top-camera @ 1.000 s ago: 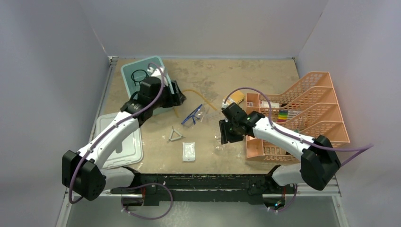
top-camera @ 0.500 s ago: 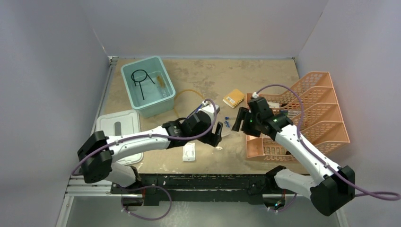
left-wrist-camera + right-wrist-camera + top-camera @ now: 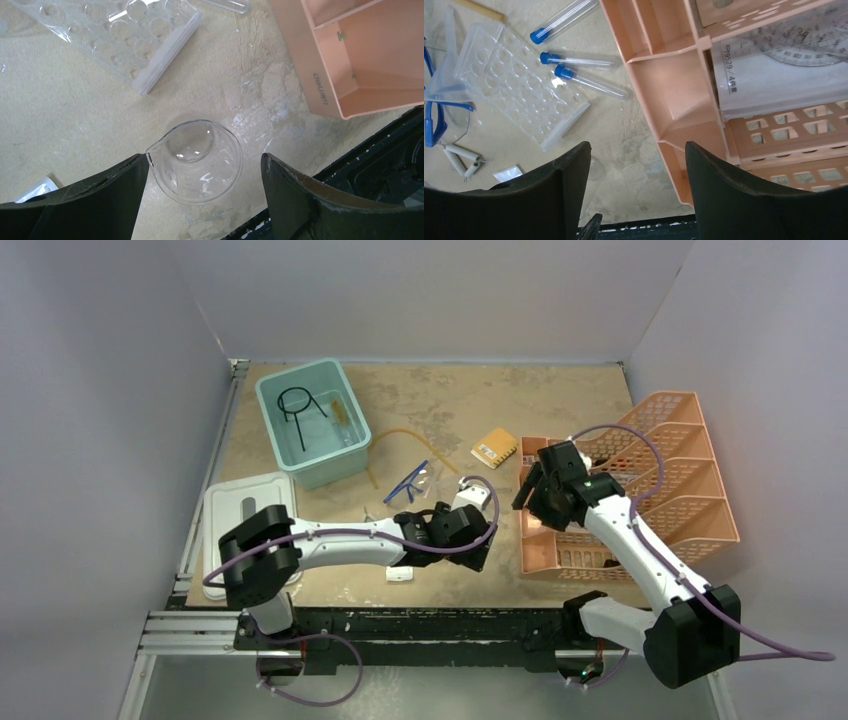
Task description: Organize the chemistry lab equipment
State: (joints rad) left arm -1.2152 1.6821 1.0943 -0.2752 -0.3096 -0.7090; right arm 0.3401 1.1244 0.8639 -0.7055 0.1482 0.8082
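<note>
The orange tray (image 3: 690, 490) stands at the right of the table (image 3: 450, 400), and everything else lies to its left. In the right wrist view, one of its tiers holds a clear protractor (image 3: 819, 45) and a white printed item (image 3: 774, 85).

One teal tub (image 3: 305, 472) sits well apart from the tray, far to its left and farther back. It holds one black wire tripod (image 3: 298, 405) and a small amber piece (image 3: 343, 412) too small to identify. One white lid (image 3: 248, 505) lies flat on the table, far left of the tray and nearer the front edge.

- **Beside the tray:** Three blue-capped tubes (image 3: 579, 61) lie loose just beside the tray's left wall.
- **Further left:** One clear rack (image 3: 519, 90) lies left of the tubes, and one pair of goggles (image 3: 410, 483) is beyond it.
- **Toward the front:** One wire triangle (image 3: 461, 155) and one white packet (image 3: 508, 173) lie left of the tray, toward the front edge.
- **Between tub and tray:** One length of amber tubing (image 3: 400, 435) curves across the table here.
- **Far corner:** One yellow pad (image 3: 495, 447) lies near the tray's far-left corner.

One small beaker (image 3: 200, 172) stands on the table near the tray's front-left corner. The left gripper (image 3: 203, 159) hangs over it spread wide, with a finger on each side. The beaker's spout is just beside one finger, and the gripper has hold of nothing. The right gripper (image 3: 631, 150) is also spread wide and holds nothing. It is above the middle of the tray's left edge.
</note>
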